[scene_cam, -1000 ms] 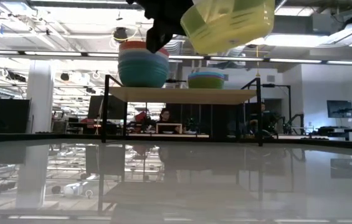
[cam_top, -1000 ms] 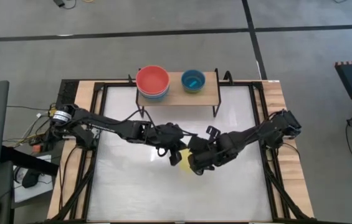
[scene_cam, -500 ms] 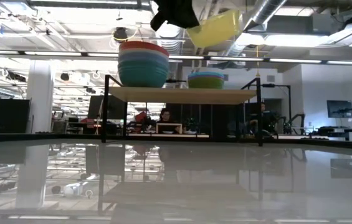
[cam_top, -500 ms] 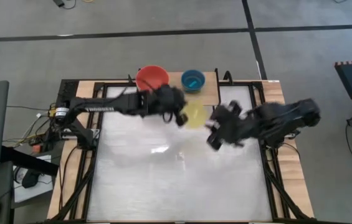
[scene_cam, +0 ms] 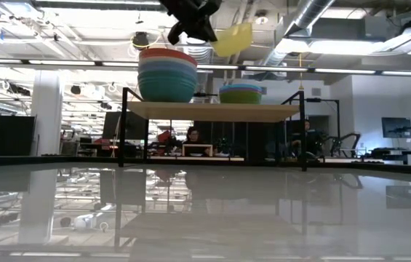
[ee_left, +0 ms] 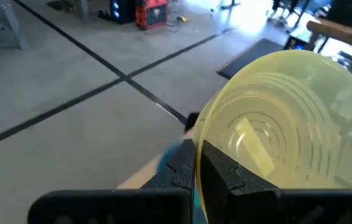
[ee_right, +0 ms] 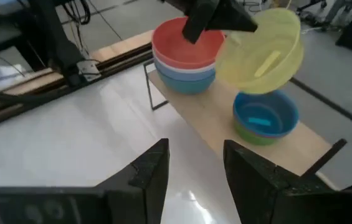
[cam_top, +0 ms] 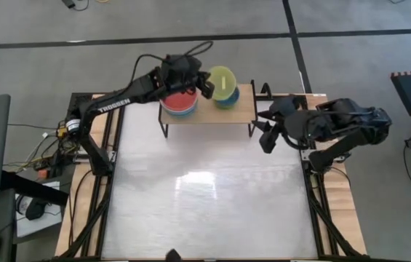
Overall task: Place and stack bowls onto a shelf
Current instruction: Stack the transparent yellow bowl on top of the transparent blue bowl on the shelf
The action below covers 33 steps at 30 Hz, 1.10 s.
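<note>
My left gripper (cam_top: 206,81) is shut on a yellow bowl (cam_top: 222,78), which hangs tilted over the shelf (cam_top: 243,109). On the shelf's wooden top rest two stacks: one of several bowls with a red bowl (cam_top: 178,93) uppermost, and a blue bowl (ee_right: 266,115) nested in a lime green one (ee_right: 250,135). The yellow bowl (scene_cam: 232,38) is above the blue-topped stack (scene_cam: 240,93) and clear of it. My right gripper (cam_top: 265,138) stands open off the shelf's right end, with nothing between its fingers (ee_right: 151,171). My left gripper pinches the yellow bowl's rim (ee_left: 199,146) between its two fingers, one on each face of the wall. It comes at the bowl from the table's left, high above the shelf. The bowl (ee_right: 260,50) is lifted clear and tilted, its hollow turned toward the table's right.
The shelf stands on thin black legs (cam_top: 252,129) at the table's far edge. The glossy white tabletop (cam_top: 205,196) lies in front of it, framed by black rails and wooden borders (cam_top: 336,204). A person (scene_cam: 190,135) sits in the room far behind.
My right gripper has let go of the yellow bowl over the table's middle and drawn back toward the right edge. My left gripper has carried the bowl toward the far edge, up over the shelf's right-hand stack, the bowl tipping as it went.
</note>
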Tool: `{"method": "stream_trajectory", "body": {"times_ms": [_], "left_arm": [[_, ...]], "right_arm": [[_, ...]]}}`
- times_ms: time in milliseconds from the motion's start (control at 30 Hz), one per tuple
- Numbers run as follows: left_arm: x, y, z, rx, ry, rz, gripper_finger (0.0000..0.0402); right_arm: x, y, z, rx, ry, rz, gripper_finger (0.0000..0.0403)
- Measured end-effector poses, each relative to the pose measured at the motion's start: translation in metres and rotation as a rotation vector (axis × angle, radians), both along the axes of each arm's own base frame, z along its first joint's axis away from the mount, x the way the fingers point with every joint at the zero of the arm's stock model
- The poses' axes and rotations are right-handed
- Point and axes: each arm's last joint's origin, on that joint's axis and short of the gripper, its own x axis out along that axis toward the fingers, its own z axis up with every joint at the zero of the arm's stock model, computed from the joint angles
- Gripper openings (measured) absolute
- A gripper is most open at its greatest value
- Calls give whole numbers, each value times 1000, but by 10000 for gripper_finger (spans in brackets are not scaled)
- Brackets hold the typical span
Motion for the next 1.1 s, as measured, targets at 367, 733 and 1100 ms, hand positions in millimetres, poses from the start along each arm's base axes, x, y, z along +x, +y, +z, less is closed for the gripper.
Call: {"method": "stream_trajectory", "body": {"times_ms": [367, 733, 1100], "left_arm": [[8, 31, -20, -30, -15, 65, 0], [29, 51, -45, 41, 101, 49, 0], [39, 58, -47, 279, 223, -50, 0]], "right_arm": [[17, -17, -7, -57, 90, 4, 176], [14, -24, -7, -77, 115, -8, 176], [14, -29, -7, -80, 121, -26, 176]]}}
